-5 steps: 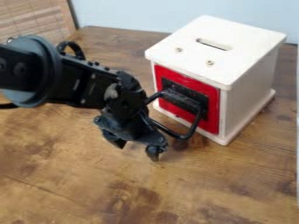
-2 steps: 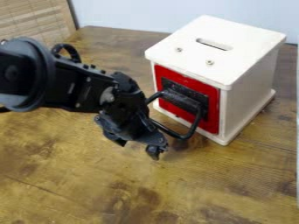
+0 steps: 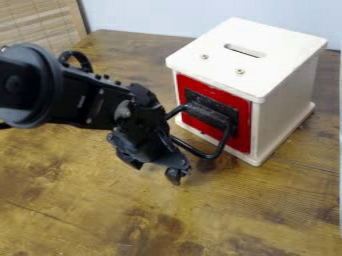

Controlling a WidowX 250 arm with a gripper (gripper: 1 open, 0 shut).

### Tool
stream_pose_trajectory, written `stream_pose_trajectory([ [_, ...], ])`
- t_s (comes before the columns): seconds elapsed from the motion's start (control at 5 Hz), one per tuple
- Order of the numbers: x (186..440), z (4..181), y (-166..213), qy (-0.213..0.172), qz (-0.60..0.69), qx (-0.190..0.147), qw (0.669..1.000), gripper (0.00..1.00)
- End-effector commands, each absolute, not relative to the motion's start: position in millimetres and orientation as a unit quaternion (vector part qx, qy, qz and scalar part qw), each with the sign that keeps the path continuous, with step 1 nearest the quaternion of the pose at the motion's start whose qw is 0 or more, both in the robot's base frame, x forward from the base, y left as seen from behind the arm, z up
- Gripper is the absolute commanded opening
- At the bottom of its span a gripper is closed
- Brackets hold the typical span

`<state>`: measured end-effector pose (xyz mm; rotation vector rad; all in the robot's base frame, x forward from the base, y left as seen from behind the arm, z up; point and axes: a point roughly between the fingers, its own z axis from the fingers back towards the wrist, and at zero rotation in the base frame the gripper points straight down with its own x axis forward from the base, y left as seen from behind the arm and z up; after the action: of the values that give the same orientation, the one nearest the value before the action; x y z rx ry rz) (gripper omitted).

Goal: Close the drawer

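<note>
The drawer (image 3: 201,92) shows its red front in the cream-white cabinet (image 3: 267,55), about level with the cabinet's face. Its black front plate (image 3: 209,106) carries a large black loop handle (image 3: 211,150) that sticks out toward the lower left. My black gripper (image 3: 158,166) points down at the table just left of the handle. It is open, with one fingertip (image 3: 177,174) close beside the loop, and nothing sits between the fingers. Whether a finger touches the handle I cannot tell.
The cabinet has a slot on top (image 3: 245,48) and stands at the right of the wooden table (image 3: 80,215). A slatted wooden piece (image 3: 40,22) stands at the back left. The arm's bulky black links (image 3: 54,85) cover the left middle.
The arm's upper links have shifted slightly. The gripper has stayed beside the handle, still open, and the drawer has not moved.
</note>
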<state>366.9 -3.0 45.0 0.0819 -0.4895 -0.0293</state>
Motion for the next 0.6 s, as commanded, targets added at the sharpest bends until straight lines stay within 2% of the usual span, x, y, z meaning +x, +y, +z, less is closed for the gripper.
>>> stream_pose_trajectory([
  [0.0,377.8,70.6,-1.8,-0.280,-0.015,0.041,0.959,1.00],
  [0.4,379.7,72.3,-4.3,-0.282,-0.037,0.038,0.958,1.00],
])
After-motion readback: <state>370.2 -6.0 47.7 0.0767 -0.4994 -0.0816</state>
